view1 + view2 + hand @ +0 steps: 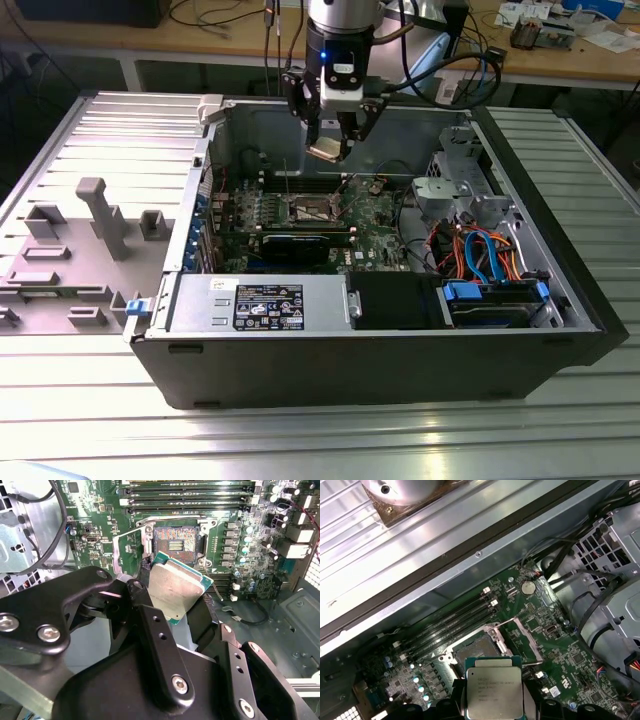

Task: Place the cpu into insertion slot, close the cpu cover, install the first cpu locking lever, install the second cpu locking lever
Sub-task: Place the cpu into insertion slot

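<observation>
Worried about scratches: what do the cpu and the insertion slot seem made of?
The cpu: top looks like matte silvery metal, with a dull even sheen; rim looks like green circuit-board laminate. The insertion slot: dark brownish contact field, probably fine metal contacts in plastic, within a shiny silver border, likely stamped steel.

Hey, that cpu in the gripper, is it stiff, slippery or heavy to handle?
The cpu is probably stiff: a flat plate, held at its edges by the gripper with no visible bend. Its smooth metal top looks slippery. Being thin, it is likely light.
</observation>
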You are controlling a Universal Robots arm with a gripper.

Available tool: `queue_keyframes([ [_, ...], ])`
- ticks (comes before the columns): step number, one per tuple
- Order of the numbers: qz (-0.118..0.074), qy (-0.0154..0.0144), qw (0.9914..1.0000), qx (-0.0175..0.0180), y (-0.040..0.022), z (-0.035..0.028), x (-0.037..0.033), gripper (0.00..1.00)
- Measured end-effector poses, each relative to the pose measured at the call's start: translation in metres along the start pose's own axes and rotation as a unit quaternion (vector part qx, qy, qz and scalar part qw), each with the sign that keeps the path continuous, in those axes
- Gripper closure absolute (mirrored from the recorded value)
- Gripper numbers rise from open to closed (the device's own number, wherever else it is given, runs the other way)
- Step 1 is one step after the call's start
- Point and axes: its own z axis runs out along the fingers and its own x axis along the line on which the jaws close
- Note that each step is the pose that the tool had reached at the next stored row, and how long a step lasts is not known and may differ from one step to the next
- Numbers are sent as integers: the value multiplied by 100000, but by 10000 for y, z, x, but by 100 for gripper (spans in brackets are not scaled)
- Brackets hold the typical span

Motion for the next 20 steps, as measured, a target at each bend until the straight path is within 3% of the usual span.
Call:
queue_keyframes([
  [20,2498,-104,99969,-50,0,1,0,45],
])
